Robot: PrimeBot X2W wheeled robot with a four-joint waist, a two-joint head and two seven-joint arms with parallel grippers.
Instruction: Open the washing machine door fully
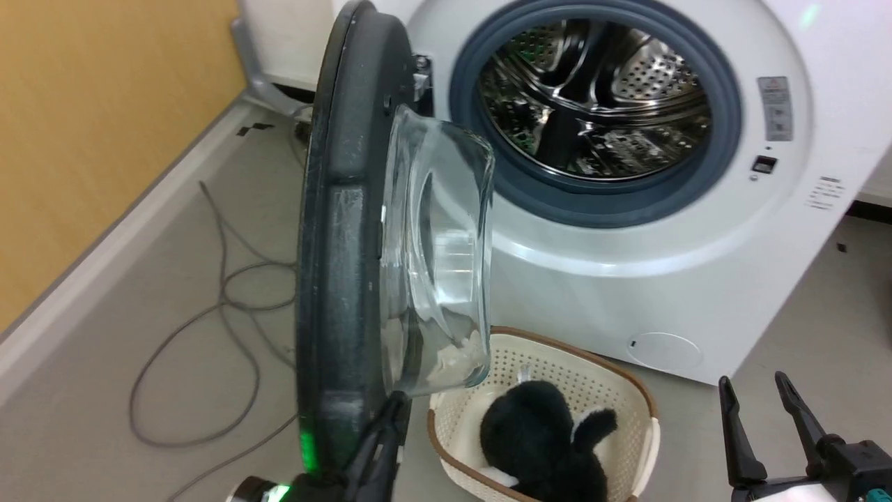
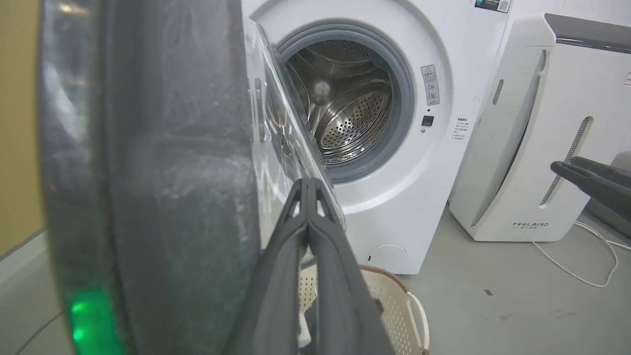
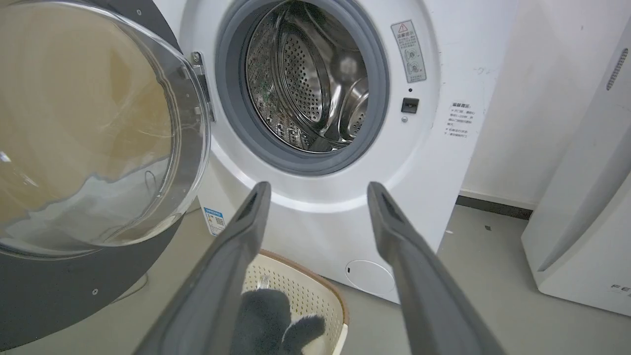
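Note:
The washing machine [image 1: 627, 279] is a white front-loader with its steel drum [image 1: 592, 97] exposed. Its door [image 1: 341, 244], a black disc with a bulging glass bowl [image 1: 439, 251], stands swung out on the left hinge, edge-on in the head view. My left gripper [image 1: 397, 404] is shut, its tips against the door's inner face at the bowl's lower edge. In the left wrist view its closed fingers [image 2: 308, 183] lie beside the door [image 2: 172, 172]. My right gripper [image 1: 752, 380] hangs open at the lower right, apart from the door [image 3: 49, 286] and the machine [image 3: 315, 227].
A cream laundry basket [image 1: 606, 369] holding a black plush toy [image 1: 536, 439] sits on the floor below the drum. Grey cables [image 1: 223, 293] trail along the floor by the yellow wall [image 1: 90, 125]. A white FEELBIRD appliance [image 2: 517, 162] stands right of the machine.

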